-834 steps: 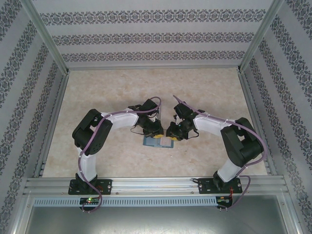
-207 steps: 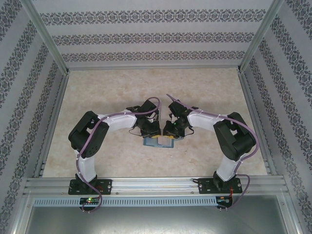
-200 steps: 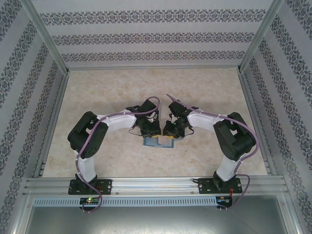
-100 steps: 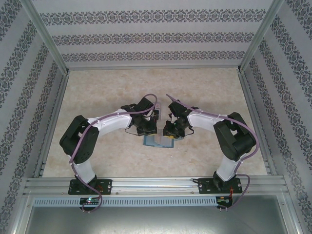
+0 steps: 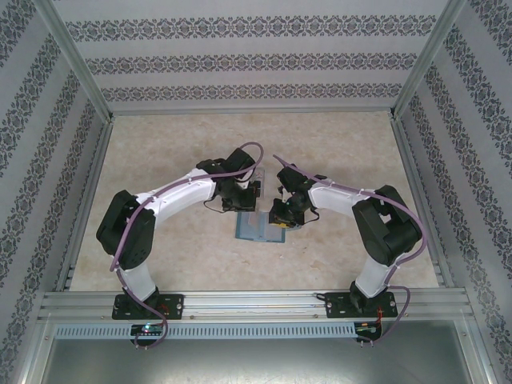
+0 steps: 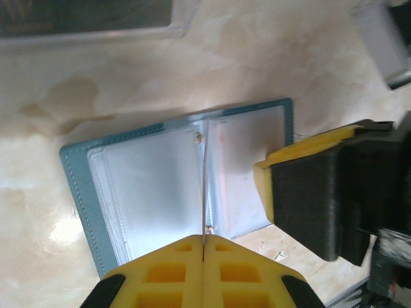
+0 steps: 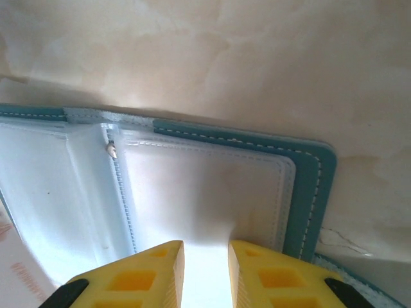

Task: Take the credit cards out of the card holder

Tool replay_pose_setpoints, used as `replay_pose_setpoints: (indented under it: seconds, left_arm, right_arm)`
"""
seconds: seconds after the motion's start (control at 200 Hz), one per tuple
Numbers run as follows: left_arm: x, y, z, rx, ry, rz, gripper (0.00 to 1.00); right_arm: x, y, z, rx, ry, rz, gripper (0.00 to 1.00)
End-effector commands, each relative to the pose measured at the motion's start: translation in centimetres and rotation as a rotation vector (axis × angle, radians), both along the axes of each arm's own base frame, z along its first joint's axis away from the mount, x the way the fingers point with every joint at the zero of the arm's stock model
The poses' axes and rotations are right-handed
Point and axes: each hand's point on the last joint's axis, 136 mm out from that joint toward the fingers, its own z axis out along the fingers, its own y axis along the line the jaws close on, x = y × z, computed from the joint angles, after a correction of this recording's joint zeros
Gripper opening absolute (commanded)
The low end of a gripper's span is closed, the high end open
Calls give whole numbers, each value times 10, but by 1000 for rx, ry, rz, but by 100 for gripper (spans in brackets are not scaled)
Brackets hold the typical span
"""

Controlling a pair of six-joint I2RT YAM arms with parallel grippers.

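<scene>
The teal card holder [image 5: 258, 229] lies open like a book on the table, its clear sleeves facing up [image 6: 148, 186]. My left gripper [image 6: 203, 242] is shut on a thin credit card [image 6: 203, 186] seen edge-on, standing over the holder's spine. In the top view the left gripper [image 5: 242, 200] hangs just beyond the holder's far edge. My right gripper [image 7: 205, 247] is partly open at the near edge of the holder's right page [image 7: 212, 192]. One of its fingers [image 6: 308, 192] rests on that page. The card's face is hidden.
A clear plastic tray [image 6: 90, 19] lies on the table beyond the holder. Metal rails [image 5: 256, 302] edge the table at the near side, and patterned walls close in the other three sides. Bare marbled tabletop [image 5: 160, 144] spreads around both arms.
My left gripper has closed fully and drawn back from the holder toward the far side, its arm swinging out. The right gripper and the holder have stayed put.
</scene>
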Motion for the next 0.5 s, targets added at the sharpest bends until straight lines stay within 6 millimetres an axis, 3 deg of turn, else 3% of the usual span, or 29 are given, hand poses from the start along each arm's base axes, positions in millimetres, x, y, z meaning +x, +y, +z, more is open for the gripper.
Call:
replay_pose_setpoints:
  seconds: [0.0,0.345,0.495]
  left_arm:
    - [6,6,18,53,-108,-194,0]
    - [35,15,45,217,-384,-593,0]
    - [35,11,57,228,-517,-858,0]
  right_arm:
    - [-1,-7,10,-22,-21,15,26]
    - [5,-7,28,-13,-55,21,26]
    - [8,-12,36,-14,-69,18,26]
